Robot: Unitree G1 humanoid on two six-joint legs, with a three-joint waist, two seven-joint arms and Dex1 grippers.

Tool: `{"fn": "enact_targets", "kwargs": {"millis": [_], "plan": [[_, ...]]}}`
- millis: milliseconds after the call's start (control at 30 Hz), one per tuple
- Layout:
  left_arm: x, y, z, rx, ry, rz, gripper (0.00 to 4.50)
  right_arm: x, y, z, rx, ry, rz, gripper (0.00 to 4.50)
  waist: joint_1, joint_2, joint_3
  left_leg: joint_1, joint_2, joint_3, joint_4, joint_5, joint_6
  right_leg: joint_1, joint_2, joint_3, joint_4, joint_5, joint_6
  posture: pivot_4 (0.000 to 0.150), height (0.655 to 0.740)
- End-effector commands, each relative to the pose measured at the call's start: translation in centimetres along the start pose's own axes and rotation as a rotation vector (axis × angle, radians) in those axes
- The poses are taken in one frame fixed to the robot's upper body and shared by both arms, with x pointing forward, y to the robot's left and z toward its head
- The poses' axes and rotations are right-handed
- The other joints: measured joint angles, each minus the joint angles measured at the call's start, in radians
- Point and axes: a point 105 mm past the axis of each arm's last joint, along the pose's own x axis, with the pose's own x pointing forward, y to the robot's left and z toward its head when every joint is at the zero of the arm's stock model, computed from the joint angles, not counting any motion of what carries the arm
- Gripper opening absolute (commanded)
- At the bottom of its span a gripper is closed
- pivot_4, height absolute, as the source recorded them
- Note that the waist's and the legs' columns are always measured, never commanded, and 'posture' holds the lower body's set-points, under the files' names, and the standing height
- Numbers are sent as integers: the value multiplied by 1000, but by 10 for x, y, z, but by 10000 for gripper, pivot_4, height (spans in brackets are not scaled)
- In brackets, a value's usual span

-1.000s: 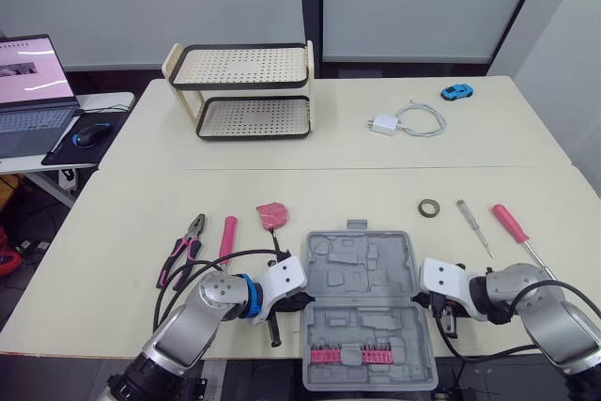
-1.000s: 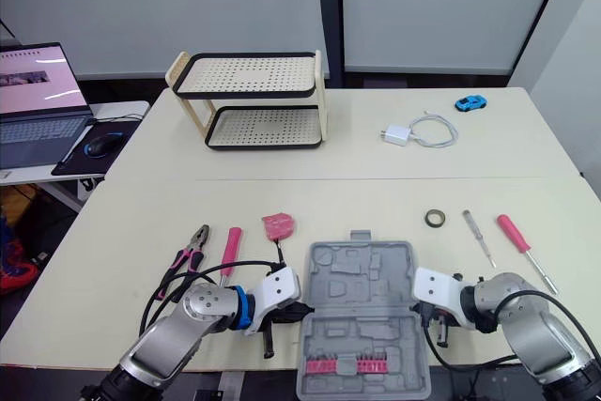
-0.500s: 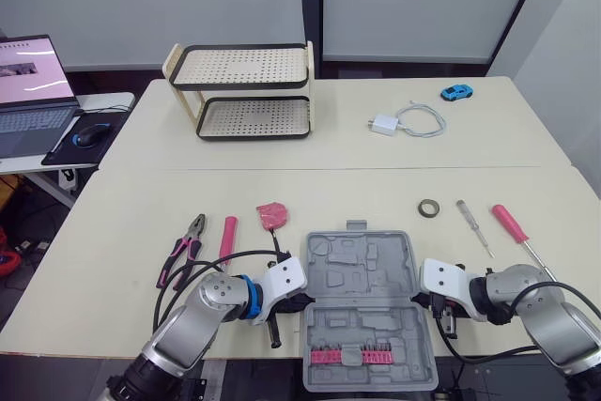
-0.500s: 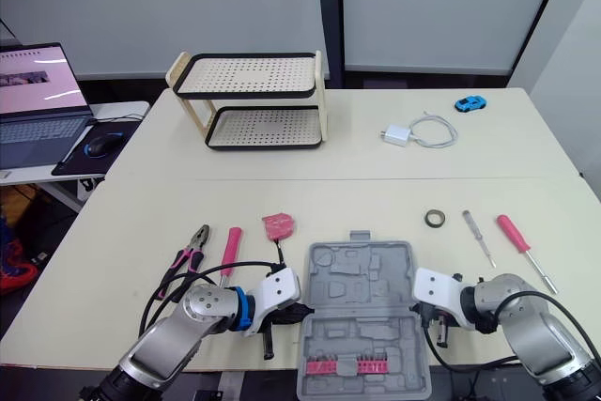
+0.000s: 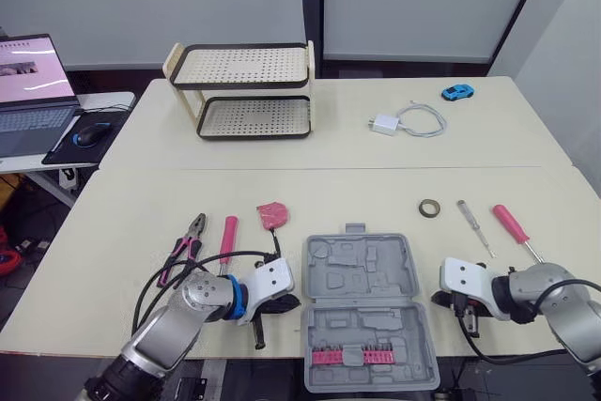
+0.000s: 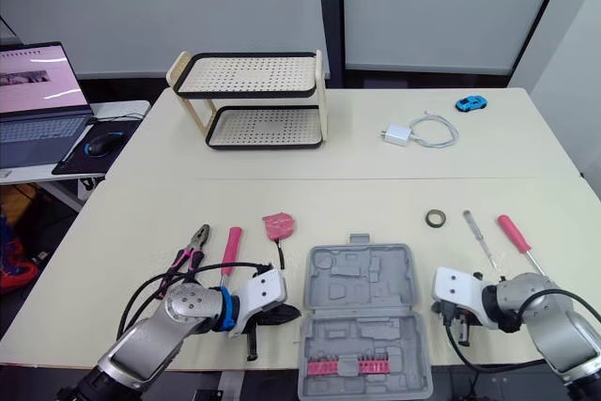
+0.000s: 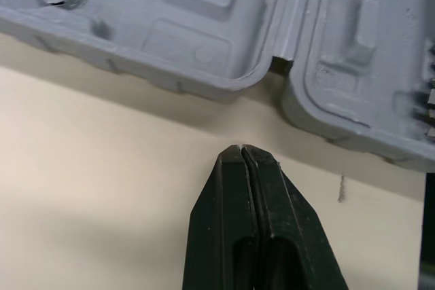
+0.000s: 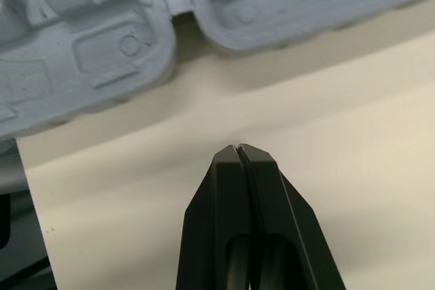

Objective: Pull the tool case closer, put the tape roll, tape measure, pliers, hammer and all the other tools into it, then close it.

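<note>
Sitting open in the lower middle of the frame, the tool case point(image 5: 362, 269) lies between both grippers. The left gripper point(image 5: 289, 304) and right gripper point(image 5: 439, 300) have clenched, empty jaws. The pliers point(image 5: 183, 255) lie lower left, nearer the left gripper.

You have on your table point(image 5: 282, 152): open case point(image 5: 366, 312), pliers point(image 5: 183, 249), pink handle point(image 5: 227, 237), tape measure point(image 5: 273, 214), tape roll point(image 5: 430, 208), grey screwdriver point(image 5: 473, 225), red screwdriver point(image 5: 512, 227), rack point(image 5: 242, 91), charger point(image 5: 383, 124), toy car point(image 5: 456, 92).

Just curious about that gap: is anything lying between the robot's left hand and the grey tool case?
Nothing: the left wrist view shows bare table between the shut left hand and the open tool case.
</note>
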Motion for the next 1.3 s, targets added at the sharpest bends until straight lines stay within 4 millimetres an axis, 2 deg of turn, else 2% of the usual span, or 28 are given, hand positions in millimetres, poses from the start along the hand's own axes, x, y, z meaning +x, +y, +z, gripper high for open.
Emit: {"fn": "enact_targets", "kwargs": {"millis": [33, 100, 133, 200, 333, 433, 467, 567, 633, 700, 800, 967, 1300], "plan": [[-27, 16, 30, 9, -143, 71, 0, -26, -9, 14, 8, -71, -40, 161, 1, 0, 1, 0, 0, 0, 0, 0, 0, 0, 0, 0, 0, 0, 0, 1500, 7400], [-47, 25, 38, -6, -190, 112, 0, -42, -15, 21, 46, -129, -72, 161, 1, 0, 1, 0, 0, 0, 0, 0, 0, 0, 0, 0, 0, 0, 0, 1500, 7400], [-62, 32, 41, -22, -225, 144, 0, -53, -21, 26, 60, -163, -106, 1810, 0, 0, 1, -1, 0, 0, 0, 0, 0, 0, 0, 0, -1, 0, 0, 1500, 7400], [-89, 47, 44, -59, -285, 214, 3684, -74, -32, 30, 77, -201, -165, 6213, -1, 0, 2, 0, 0, 0, 0, 0, 0, 0, 0, 0, -1, 0, 0, 1500, 7400], [-147, 81, 33, -150, -361, 404, 15268, -117, -61, 23, 131, -265, -341, 20491, 0, 0, 2, 0, 0, 0, 0, 0, 0, 0, 0, -1, -1, 0, 0, 1500, 7400], [-192, 105, 4, -239, -347, 567, 24731, -150, -80, 0, 209, -278, -484, 31344, 0, -1, 2, 0, 0, 0, 0, 0, 0, 0, 0, -1, -2, 0, 0, 1500, 7400], [-208, 113, -12, -272, -328, 635, 27934, -162, -86, -14, 240, -267, -542, 34963, 0, -1, 2, 0, 0, 0, 0, -1, 1, 0, 0, -1, -2, 0, 0, 1500, 7400], [-237, 128, -45, -362, -298, 781, 37572, -182, -96, -49, 294, -225, -657, 45000, -2, -1, 2, 0, 0, 1, -1, -1, 1, 0, 0, 0, -3, 0, 0, 1500, 7400], [-251, 130, -73, -419, -236, 857, 43908, -193, -99, -74, 344, -193, -732, 45000, -3, -1, 2, 0, 0, 1, -2, -1, 1, 0, 0, 0, -4, 0, 0, 1500, 7400], [-258, 129, -90, -448, -198, 890, 44519, -200, -101, -93, 385, -175, -791, 45000, -5, 0, 2, 0, 0, 2, -2, -1, 1, 0, 0, 0, -4, 0, 0, 1500, 7400], [-264, 129, -103, -483, -185, 926, 44519, -199, -99, -112, 425, -153, -824, 45000, -7, 0, 3, 0, 0, 2, -3, -1, 1, -1, 0, 1, -3, 0, 0, 1500, 7400], [-264, 125, -118, -485, -119, 947, 44519, -199, -101, -119, 436, -154, -862, 45000, -8, 0, 2, 1, 0, 2, -3, -1, 1, -2, 0, 2, -2, 0, 0, 1500, 7400], [-257, 125, -108, -402, -157, 954, 44519, -183, -101, -113, 408, -130, -805, 45000, -8, 0, 2, 0, 0, 3, -3, -1, 1, -2, 0, 3, -2, 0, 0, 1500, 7400]]}}
